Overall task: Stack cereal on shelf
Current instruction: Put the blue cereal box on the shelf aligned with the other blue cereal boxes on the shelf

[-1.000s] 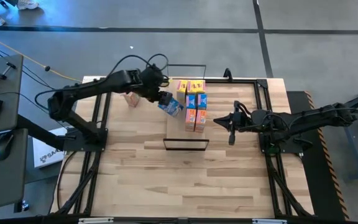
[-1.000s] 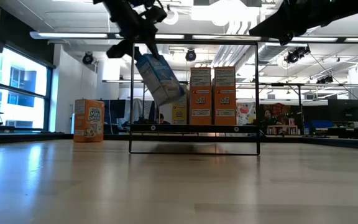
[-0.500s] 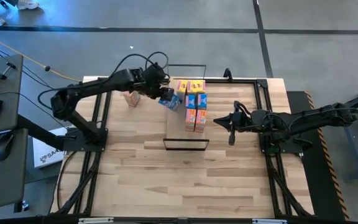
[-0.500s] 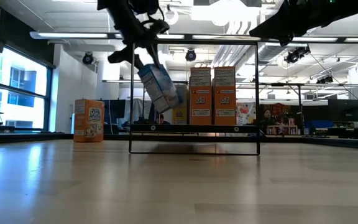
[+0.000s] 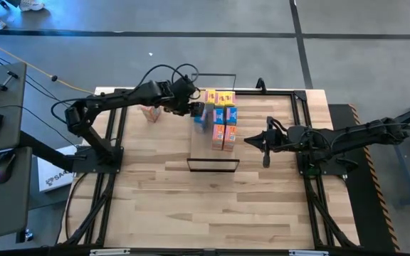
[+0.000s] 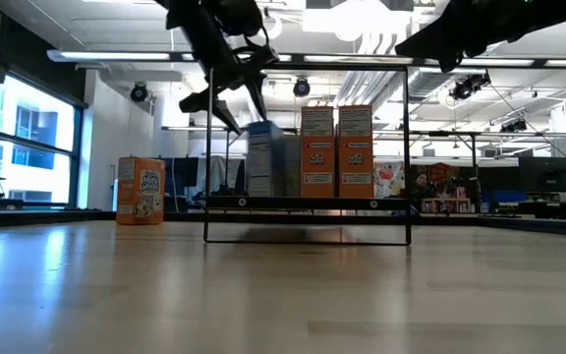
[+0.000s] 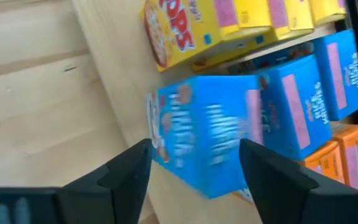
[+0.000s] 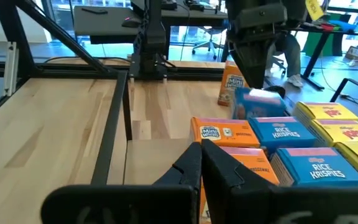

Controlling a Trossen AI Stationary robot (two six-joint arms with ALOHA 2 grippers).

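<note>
The shelf (image 5: 203, 148) is a light-wood board with black wire loops at both short ends. Several orange, yellow and blue cereal boxes (image 5: 223, 117) stand on it in rows. A blue box (image 7: 210, 140) stands upright on the board's left side (image 6: 261, 159), next to those rows. My left gripper (image 7: 194, 165) is open, with one finger on each side of this box, and hovers just above its top (image 6: 244, 110). My right gripper (image 5: 248, 139) is shut and waits to the right of the shelf.
One orange cereal box (image 5: 150, 112) stands alone on the table left of the shelf, under my left arm (image 6: 141, 190). Black rails (image 5: 117, 128) run along the tabletop's edges. The near half of the table (image 5: 205, 206) is bare wood.
My left gripper lowered the tilted blue box onto the left side of the shelf. The box has turned upright and now stands on the board beside the other boxes. The fingers have spread and let go of it. My right arm kept still.
</note>
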